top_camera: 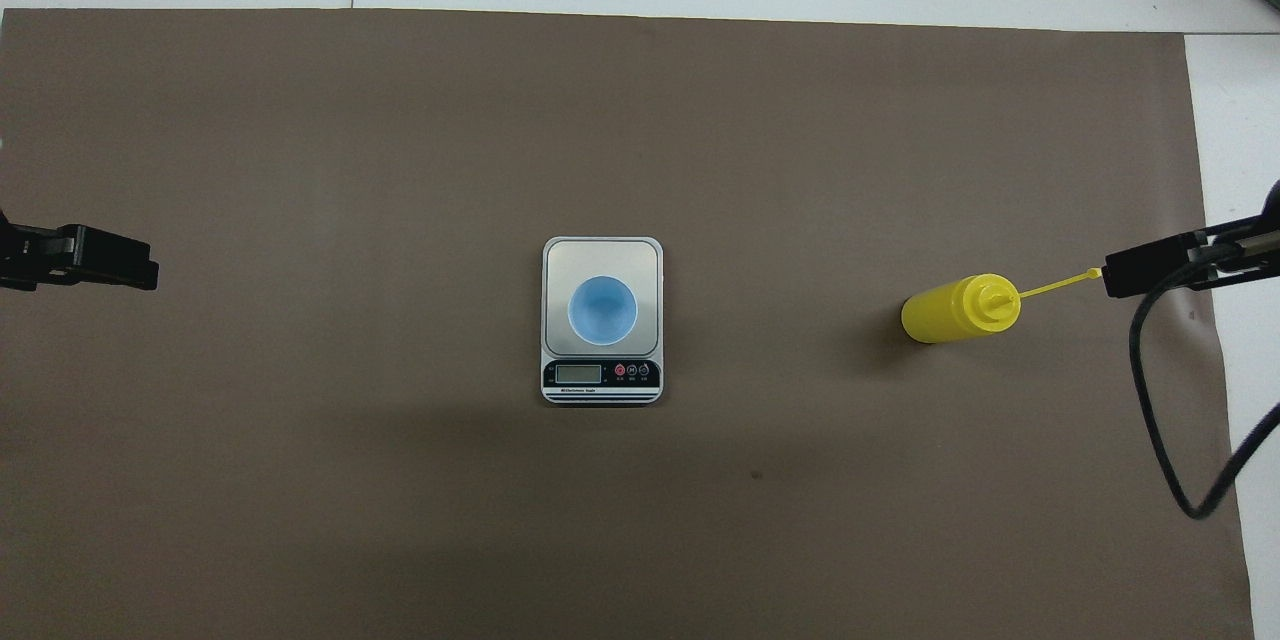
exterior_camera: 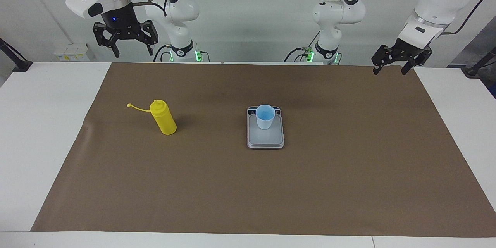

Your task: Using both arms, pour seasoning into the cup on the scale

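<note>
Seasoning [exterior_camera: 164, 117] in its bright yellow squeeze bottle stands upright on the brown mat [exterior_camera: 248, 186] that covers most of the white table [exterior_camera: 42, 131], toward the right arm's end and about midway between the robots' edge and the outer edge. Its nozzle top is on, and the thin yellow cap strap [exterior_camera: 136, 107] sticks out sideways toward the table's end at the right arm's side.

Near the middle of the table lies the scale [exterior_camera: 266, 136], flat on the mat, its dark display strip at the end nearer the robots. The pale blue cup [exterior_camera: 265, 116] stands upright on the weighing plate, close to the display end, its brighter blue inside showing in the overhead view. Bottle and scale are well apart, with bare mat between them.

Both arms hang raised at opposite ends of the table, touching nothing. The right pincer [exterior_camera: 124, 41] is up over the middle of the mat's edge at the right arm's end, fingers spread wide and holding nothing. The left pincer [exterior_camera: 401, 62] hovers over the middle of the mat's edge at the left arm's end, also spread wide and empty.
</note>
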### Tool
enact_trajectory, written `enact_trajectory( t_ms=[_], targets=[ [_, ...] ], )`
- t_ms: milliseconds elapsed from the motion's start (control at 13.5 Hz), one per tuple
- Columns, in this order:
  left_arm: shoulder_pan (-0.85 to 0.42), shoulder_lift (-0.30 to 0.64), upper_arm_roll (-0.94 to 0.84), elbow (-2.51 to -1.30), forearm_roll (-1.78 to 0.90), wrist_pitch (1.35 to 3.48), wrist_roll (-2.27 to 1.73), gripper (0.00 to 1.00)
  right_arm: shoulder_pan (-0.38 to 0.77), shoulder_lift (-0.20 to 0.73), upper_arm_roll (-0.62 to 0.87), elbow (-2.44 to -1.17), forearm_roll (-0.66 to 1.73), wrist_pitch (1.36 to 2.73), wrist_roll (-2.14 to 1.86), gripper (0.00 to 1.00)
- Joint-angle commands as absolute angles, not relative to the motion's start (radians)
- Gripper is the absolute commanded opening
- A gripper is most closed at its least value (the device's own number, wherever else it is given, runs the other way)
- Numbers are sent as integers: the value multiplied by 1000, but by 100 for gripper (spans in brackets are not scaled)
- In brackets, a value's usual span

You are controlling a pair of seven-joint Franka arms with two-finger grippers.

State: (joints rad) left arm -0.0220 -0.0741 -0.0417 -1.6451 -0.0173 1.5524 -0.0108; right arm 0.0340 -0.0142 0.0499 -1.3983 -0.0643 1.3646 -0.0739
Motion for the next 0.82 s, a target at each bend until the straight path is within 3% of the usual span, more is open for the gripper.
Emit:
enact_trajectory(
  t_ms=[0,222,742],
  targets=[
    [-26,-94,-34,-1660,-28,1545,-18,100,18,-44,55,-1419,-54,1348,-66,100],
    [-26,-94,-34,-1660,-26,1545,-18,100,12,-52,51,-1431,-48,1348,-66,100],
    [-26,-94,-34,-1660,-28,1545,-18,100,15,-126,44,-1652,-11,1486,112,100]
  ],
)
